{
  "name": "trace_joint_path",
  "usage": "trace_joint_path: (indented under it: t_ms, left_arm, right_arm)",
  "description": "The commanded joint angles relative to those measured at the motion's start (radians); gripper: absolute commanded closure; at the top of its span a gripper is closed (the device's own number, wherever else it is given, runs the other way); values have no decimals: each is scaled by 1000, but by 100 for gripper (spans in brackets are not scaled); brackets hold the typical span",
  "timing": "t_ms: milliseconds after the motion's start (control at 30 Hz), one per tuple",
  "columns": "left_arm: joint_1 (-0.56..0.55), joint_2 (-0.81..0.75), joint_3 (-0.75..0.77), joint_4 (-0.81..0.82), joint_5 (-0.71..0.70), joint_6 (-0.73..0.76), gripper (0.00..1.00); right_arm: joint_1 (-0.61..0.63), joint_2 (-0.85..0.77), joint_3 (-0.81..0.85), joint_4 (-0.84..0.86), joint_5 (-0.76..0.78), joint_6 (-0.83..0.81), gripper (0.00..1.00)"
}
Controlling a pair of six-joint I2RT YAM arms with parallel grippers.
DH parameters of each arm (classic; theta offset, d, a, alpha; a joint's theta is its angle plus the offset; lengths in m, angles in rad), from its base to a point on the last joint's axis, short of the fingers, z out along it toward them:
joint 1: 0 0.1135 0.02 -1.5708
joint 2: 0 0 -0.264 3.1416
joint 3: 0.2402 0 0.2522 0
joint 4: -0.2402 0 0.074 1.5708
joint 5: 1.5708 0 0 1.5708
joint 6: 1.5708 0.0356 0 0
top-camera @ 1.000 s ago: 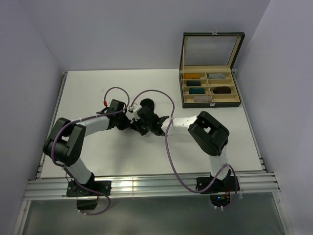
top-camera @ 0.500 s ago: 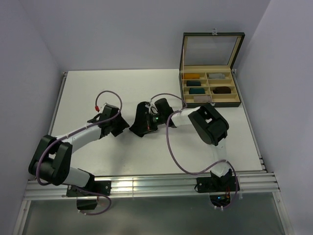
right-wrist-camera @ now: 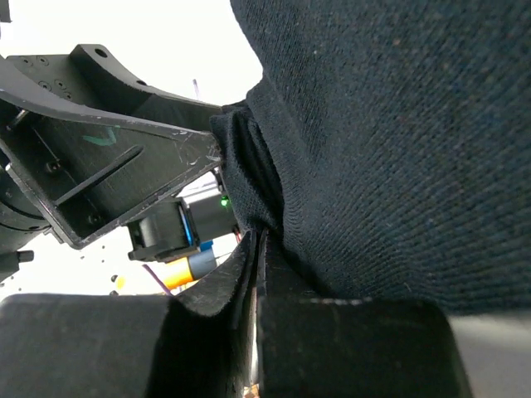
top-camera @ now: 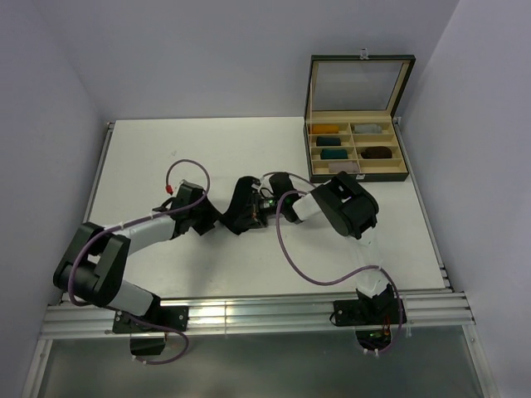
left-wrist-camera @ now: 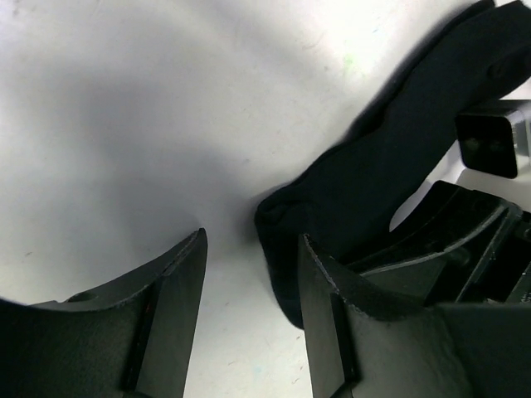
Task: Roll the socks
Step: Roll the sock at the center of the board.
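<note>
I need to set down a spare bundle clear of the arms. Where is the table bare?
The white table is bare at far left, between its left rim and the open dark compartment box, and the near right corner, outside the right arm. The middle is crowded: the left gripper and right gripper meet at the black fabric sock.

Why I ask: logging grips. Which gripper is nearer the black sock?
Right. The right gripper is shut on the black sock; the left gripper stands open just beside the sock's end, not gripping it.
</note>
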Motion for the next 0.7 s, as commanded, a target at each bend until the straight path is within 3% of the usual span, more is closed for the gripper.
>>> trace_joint_path:
  t_ms: [0,267,433,567,667]
  left_arm:
    - [-7,29,36,54,10,11,47]
    - [-14,86,43,66,10,17,51]
    - [-17,102,62,28,9,37,69]
    - [-18,124,99,-30,9,74,86]
    - [-18,125,120,-69,4,100,96]
  right_arm:
    - [-10,26,-6,26,-3,36,100]
    - [-14,36,-4,26,-3,33,100]
    - [-15,3,10,-75,29,-40,100]
    - [-11,-59,50,-251,118,-227,99]
    - [8,-142,60,-368,187,-373,90]
